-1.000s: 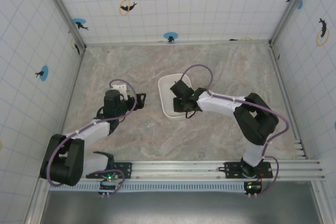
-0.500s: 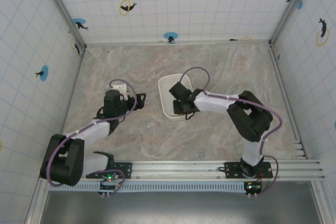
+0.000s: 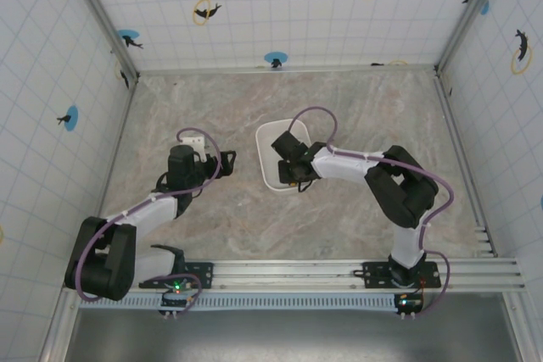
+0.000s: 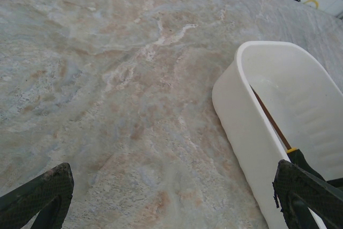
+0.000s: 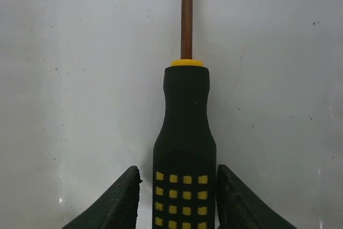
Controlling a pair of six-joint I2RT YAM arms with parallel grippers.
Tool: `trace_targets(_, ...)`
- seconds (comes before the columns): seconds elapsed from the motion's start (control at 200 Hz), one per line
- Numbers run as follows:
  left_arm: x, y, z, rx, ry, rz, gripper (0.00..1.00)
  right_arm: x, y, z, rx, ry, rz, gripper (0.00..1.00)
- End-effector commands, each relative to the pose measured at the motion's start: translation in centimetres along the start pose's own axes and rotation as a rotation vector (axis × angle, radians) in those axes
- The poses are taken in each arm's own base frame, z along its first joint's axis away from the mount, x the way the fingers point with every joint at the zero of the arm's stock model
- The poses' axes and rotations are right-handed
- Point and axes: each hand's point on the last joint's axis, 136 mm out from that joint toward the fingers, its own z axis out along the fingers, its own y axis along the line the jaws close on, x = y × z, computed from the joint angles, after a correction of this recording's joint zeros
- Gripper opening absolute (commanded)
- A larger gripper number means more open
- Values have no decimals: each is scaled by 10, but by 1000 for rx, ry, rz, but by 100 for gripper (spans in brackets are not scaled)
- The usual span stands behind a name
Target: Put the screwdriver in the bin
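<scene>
Placement step, judged nearly complete. Right claw point(image 5: 177, 170) is opening around the handle of the screwdriver point(image 5: 185, 148), whose shaft slopes down inside the bin point(image 3: 270, 137) at mid-table point(image 3: 212, 108). Left claw point(image 4: 170, 171) stands spread wide, left of the bin. Next move: finish parting the right claw, then lift clear.

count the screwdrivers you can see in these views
1. The screwdriver is inside the white bin, its handle between the fingers of the right pincer. From above, the right arm covers part of the bin, so another could be hidden there.
</scene>
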Motion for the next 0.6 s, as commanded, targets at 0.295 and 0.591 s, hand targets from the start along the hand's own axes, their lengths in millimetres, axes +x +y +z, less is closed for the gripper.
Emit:
trace_targets(0.295,-12,-8,-3,13,-25,44,98,-15,-1,-20,64,-18,-68,56)
trace_targets(0.591,-22,-10,-7,-3,-31,80,98,-33,5,-65,26,-53,-169,65)
